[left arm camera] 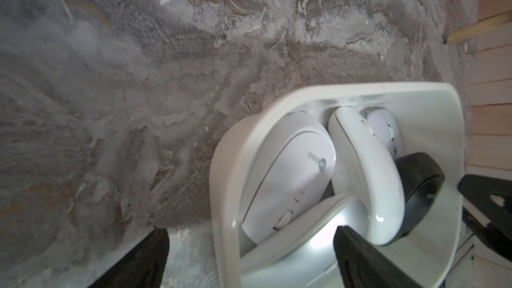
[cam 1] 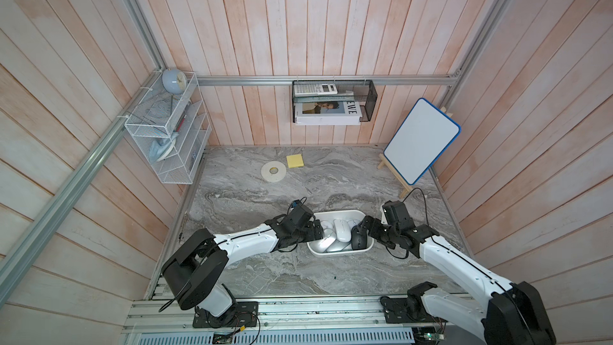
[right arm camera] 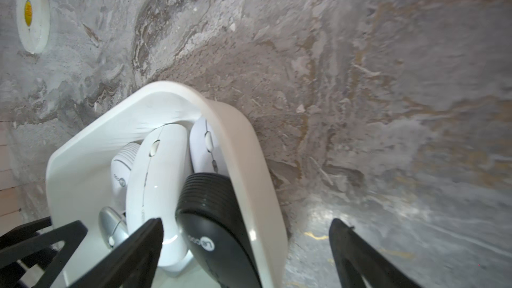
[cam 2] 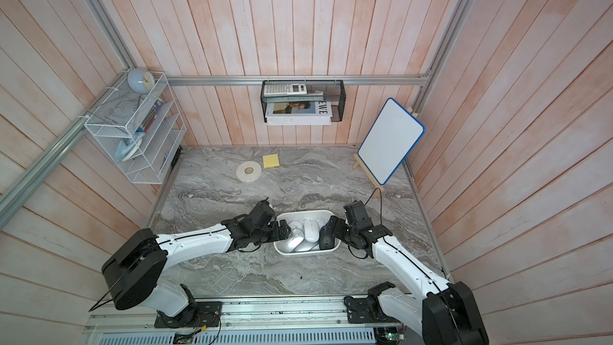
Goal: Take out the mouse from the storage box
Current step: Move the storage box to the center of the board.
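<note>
The white storage box [cam 1: 341,254] [cam 2: 308,254] sits on the marble table between both arms and holds several mice. A glossy white mouse [cam 1: 342,230] [right arm camera: 158,178] lies in the middle. A black mouse [cam 1: 359,239] [right arm camera: 213,217] leans on the right wall, and a silver mouse [cam 1: 326,243] [left arm camera: 304,245] lies at the left. My left gripper [cam 1: 320,230] [left arm camera: 250,241] is open astride the box's left wall, one finger above the silver mouse. My right gripper [cam 1: 361,229] [right arm camera: 246,225] is open astride the right wall and the black mouse.
A tape roll [cam 1: 273,171] and a yellow sticky pad [cam 1: 296,161] lie at the back of the table. A whiteboard on an easel [cam 1: 421,141] stands back right. A white wire rack [cam 1: 169,141] and a black mesh basket [cam 1: 333,104] hang on the walls.
</note>
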Tool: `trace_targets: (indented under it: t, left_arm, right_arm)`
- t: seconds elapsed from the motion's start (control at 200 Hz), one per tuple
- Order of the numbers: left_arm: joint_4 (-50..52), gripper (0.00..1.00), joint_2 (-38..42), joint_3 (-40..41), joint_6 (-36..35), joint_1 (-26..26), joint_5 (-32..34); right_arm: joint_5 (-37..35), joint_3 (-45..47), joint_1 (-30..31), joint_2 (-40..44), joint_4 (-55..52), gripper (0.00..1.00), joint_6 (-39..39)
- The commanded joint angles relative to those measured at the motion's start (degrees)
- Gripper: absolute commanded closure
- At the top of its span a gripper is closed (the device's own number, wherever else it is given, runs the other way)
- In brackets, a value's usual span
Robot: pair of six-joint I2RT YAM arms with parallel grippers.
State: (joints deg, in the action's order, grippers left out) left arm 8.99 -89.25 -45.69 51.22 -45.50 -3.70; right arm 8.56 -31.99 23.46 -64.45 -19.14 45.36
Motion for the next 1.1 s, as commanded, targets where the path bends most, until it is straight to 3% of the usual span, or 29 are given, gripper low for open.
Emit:
trace_targets:
  t: [0.0, 0.15, 0.325, 0.53, 0.62, 0.775, 1.095]
  left_arm:
    - [-5.49, 0.02, -1.0, 0.27, 1.11, 1.65, -3.89]
    - [-5.93, 0.02, -2.52, -1.13, 0.93, 3.57, -5.22]
    - [-10.99, 0.02, -5.76, -1.7, 4.15, 8.83, -12.98]
    - [-8.67, 0.02, -9.27, -8.07, 2.96, 12.29, -15.54]
    - [-4.59, 0.02, -10.0, -11.27, 1.31, 12.88, -14.66]
    - [3.31, 0.01, -6.16, -10.4, -2.26, 12.89, -6.32]
    - [6.56, 0.0, 1.26, -2.97, -1.65, 11.97, -4.75]
  right_arm:
    - [4.06, -1.16, 1.18, -3.85, 7.1, 0.02, 2.91]
    - [4.89, -4.53, 3.26, -8.99, 9.71, 0.03, 3.85]
    - [5.32, -9.26, 4.46, -14.31, 11.5, 0.03, 4.29]
    - [7.54, -15.17, 4.76, -21.93, 14.58, 0.02, 5.18]
    - [9.0, -18.73, 4.66, -24.3, 11.83, 0.03, 4.07]
    - [7.81, -22.95, 4.47, -24.53, 2.03, 0.02, -1.93]
    - [9.85, -12.87, 3.83, -19.01, 5.29, 0.02, -1.49]
